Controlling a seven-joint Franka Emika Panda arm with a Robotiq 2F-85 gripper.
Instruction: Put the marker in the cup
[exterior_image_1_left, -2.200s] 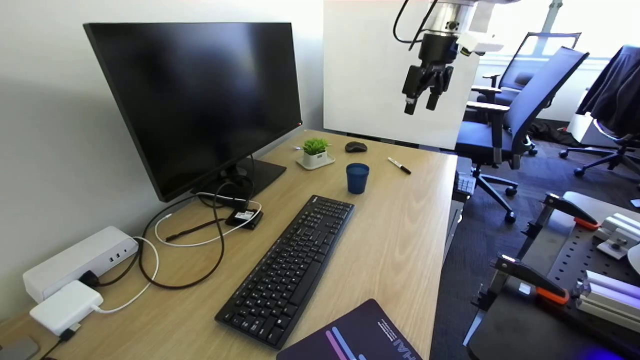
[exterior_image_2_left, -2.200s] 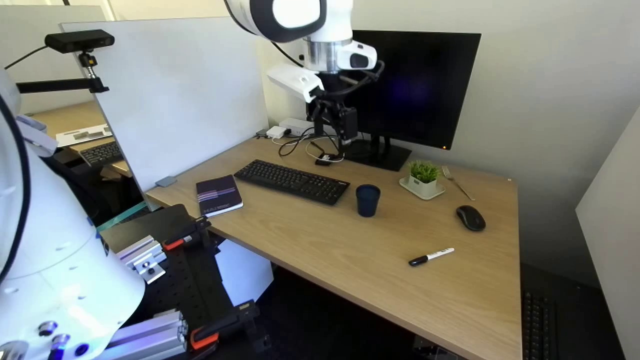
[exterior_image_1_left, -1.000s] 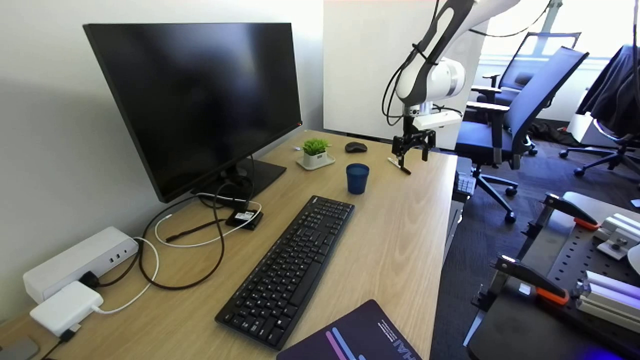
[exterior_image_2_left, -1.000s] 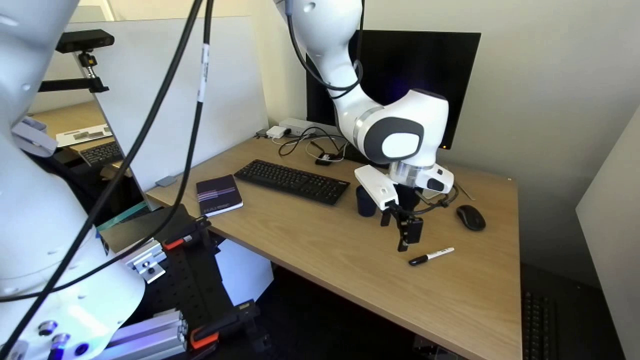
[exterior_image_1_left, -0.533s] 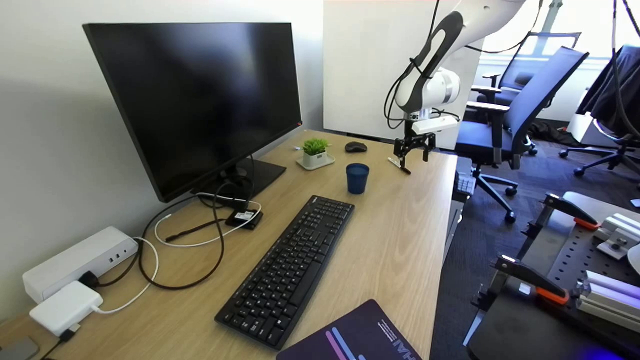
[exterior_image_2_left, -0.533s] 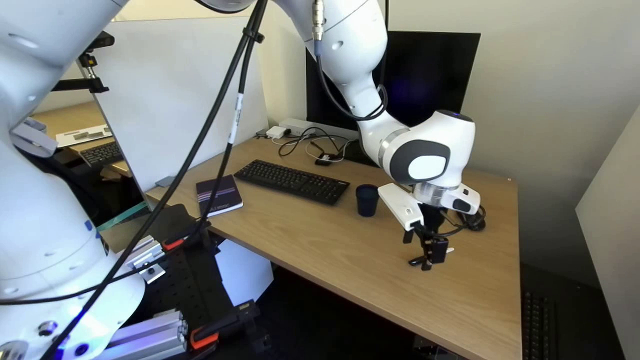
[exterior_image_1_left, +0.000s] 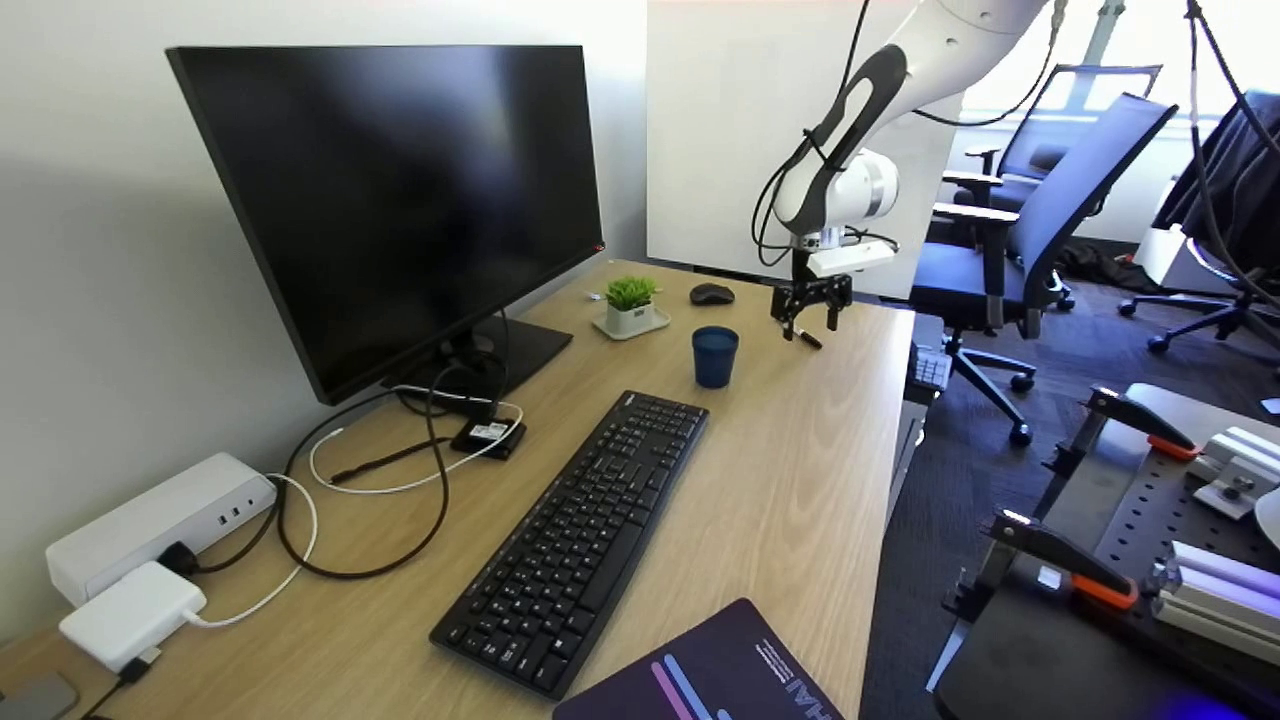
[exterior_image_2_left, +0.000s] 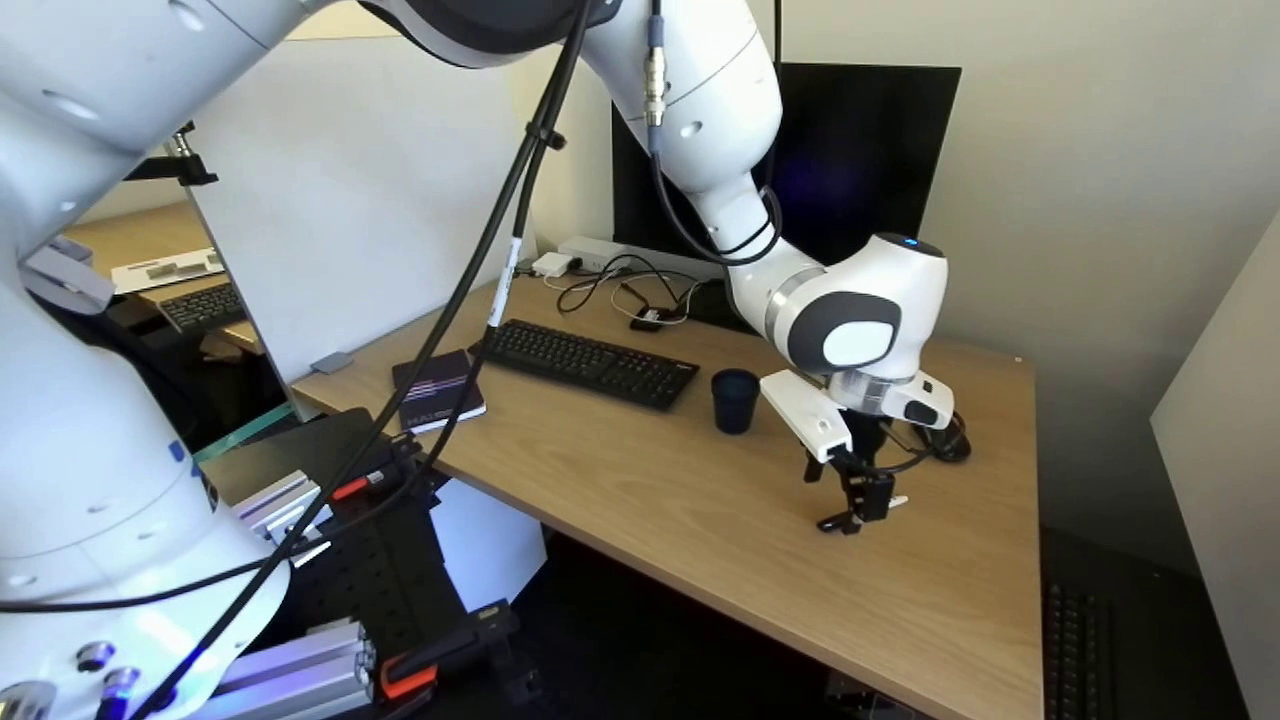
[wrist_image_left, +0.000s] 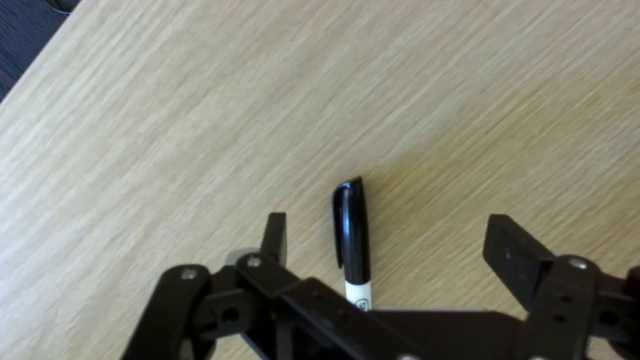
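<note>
The marker, white with a black cap, lies flat on the desk. Its cap shows in the wrist view (wrist_image_left: 353, 232) and in an exterior view (exterior_image_1_left: 808, 339); the gripper hides part of its white body. My gripper is open and empty, low over the marker, in both exterior views (exterior_image_1_left: 811, 327) (exterior_image_2_left: 832, 502). In the wrist view the jaws (wrist_image_left: 389, 237) stand wide apart on either side of the cap, which is nearer the left finger; neither finger appears to touch it. The dark blue cup (exterior_image_1_left: 714, 358) stands upright on the desk, apart from the gripper, also in an exterior view (exterior_image_2_left: 735, 402).
A black keyboard (exterior_image_1_left: 580, 530) lies beside the cup. A mouse (exterior_image_1_left: 711, 294) and a small plant on a white dish (exterior_image_1_left: 632, 318) are behind it. The monitor (exterior_image_1_left: 400, 210), loose cables (exterior_image_1_left: 440, 480) and a dark notebook (exterior_image_1_left: 705, 670) are also on the desk.
The arm has swung from high over the desk, across and down to the marker. In the last half second the gripper has shifted only slightly. It stays open; marker and cup have not moved.
</note>
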